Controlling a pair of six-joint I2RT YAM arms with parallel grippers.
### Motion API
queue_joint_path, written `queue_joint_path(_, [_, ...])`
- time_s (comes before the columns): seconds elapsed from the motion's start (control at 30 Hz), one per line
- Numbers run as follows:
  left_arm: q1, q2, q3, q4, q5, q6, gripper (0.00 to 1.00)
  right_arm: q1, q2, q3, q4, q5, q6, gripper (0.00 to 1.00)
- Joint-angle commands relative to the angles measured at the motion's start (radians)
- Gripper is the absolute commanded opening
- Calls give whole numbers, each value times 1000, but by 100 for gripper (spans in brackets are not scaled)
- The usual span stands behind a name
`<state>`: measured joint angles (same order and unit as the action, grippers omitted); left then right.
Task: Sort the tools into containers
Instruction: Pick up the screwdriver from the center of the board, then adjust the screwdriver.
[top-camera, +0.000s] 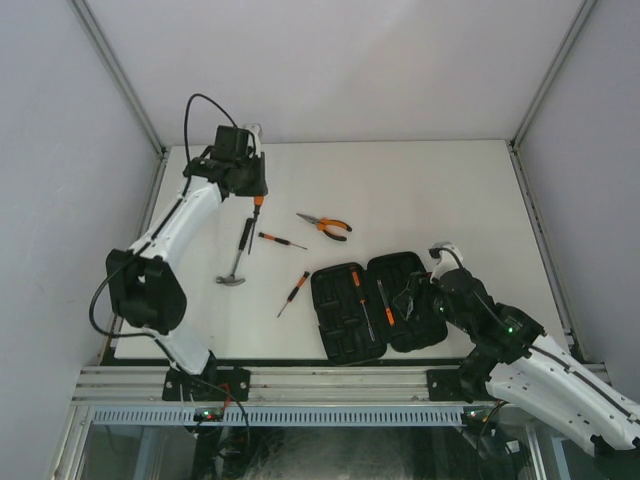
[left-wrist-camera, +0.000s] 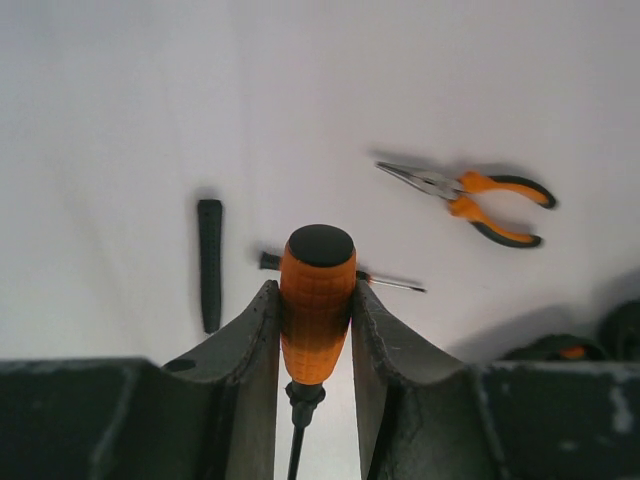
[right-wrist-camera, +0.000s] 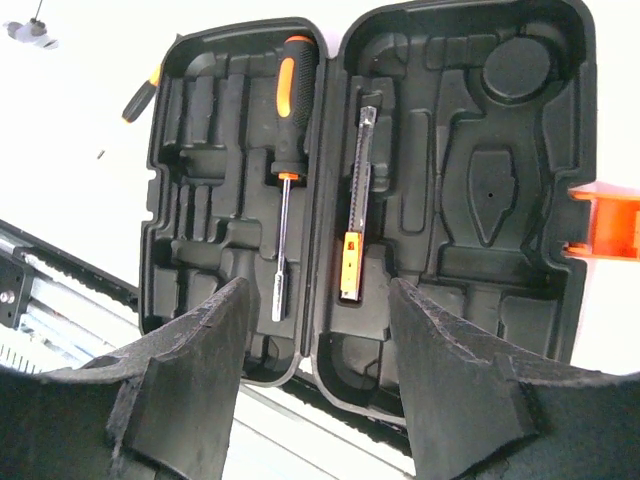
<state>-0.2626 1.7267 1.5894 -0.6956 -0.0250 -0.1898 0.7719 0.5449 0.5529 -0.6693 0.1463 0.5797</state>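
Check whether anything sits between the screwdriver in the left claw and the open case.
Only low things: a thin screwdriver lies flat along the line from the held screwdriver to the case, and the pliers lie just off that line. The right claw hangs open above the case.

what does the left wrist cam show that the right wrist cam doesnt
Left wrist only: the left gripper shut on an orange-handled screwdriver, with pliers, a thin screwdriver and a black handle lying on the table.
Right wrist only: the open case holding a stored screwdriver and a slim metal tool, its orange latch, and the right gripper open above it.
Both: the white table.
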Motion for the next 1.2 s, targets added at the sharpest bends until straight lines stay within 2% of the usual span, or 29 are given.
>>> queue_joint_path(0.0, [-85, -176, -95, 73, 107, -72, 8, -10, 9, 45, 91, -64, -61, 58])
queue_joint_path(0.13, [-184, -357, -273, 215, 211, -173, 5, -10, 17, 39, 206, -127, -27, 60])
queue_joint_path(0.3, [-296, -562, -534, 442, 248, -371, 0, 25, 47, -13, 489, -205, 81, 67])
queue_joint_path(0.4, [-344, -656, -643, 568, 249, -463, 0, 131, 89, -30, 682, -133, 115, 70])
queue_joint_path(0.53, [-403, -740, -710, 629, 225, -535, 0, 283, 180, -30, 869, 1, 115, 71])
queue_joint_path(0.67, [-472, -794, -742, 674, 209, -575, 0, 335, 284, -29, 995, 8, 143, 69])
queue_joint_path(0.8, [-537, -819, -766, 689, 182, -592, 0, 341, 350, -27, 1060, -24, 175, 63])
queue_joint_path(0.93, [-582, -844, -791, 710, 151, -605, 0, 344, 375, -11, 1030, -29, 187, 54])
queue_joint_path(1.1, [-611, -857, -822, 747, 129, -627, 0, 346, 383, -11, 1024, -48, 175, 33])
queue_joint_path(1.17, [-616, -861, -829, 761, 130, -634, 6, 346, 386, -11, 1020, -55, 163, 21])
